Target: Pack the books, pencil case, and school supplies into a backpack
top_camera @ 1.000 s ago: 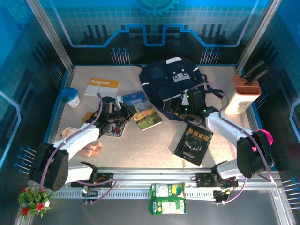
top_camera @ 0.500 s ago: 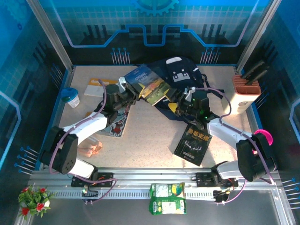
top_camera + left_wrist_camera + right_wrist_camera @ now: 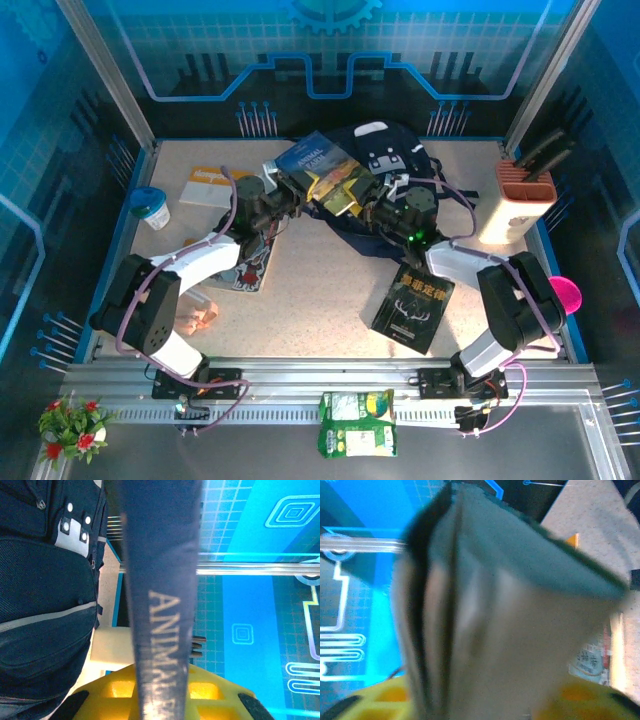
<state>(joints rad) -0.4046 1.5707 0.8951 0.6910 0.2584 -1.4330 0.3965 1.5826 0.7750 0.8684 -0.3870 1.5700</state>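
The backpack (image 3: 375, 160) is navy woven cloth, matt, with a finer mesh panel and a pale stripe of smoother webbing. The Animal Farm paperback (image 3: 322, 172) has a coated paper cover with a slight sheen. Its page edges, blurred in the right wrist view, look like plain matt paper. The black paperback (image 3: 413, 303) has a smooth cover. The left gripper (image 3: 160, 700) has fingers (image 3: 210, 692) of smooth yellow plastic. The table (image 3: 320, 290) is speckled beige, matt and stone-like. The front rail (image 3: 300, 375) is brushed metal. The walls (image 3: 330, 60) are glossy printed panels.
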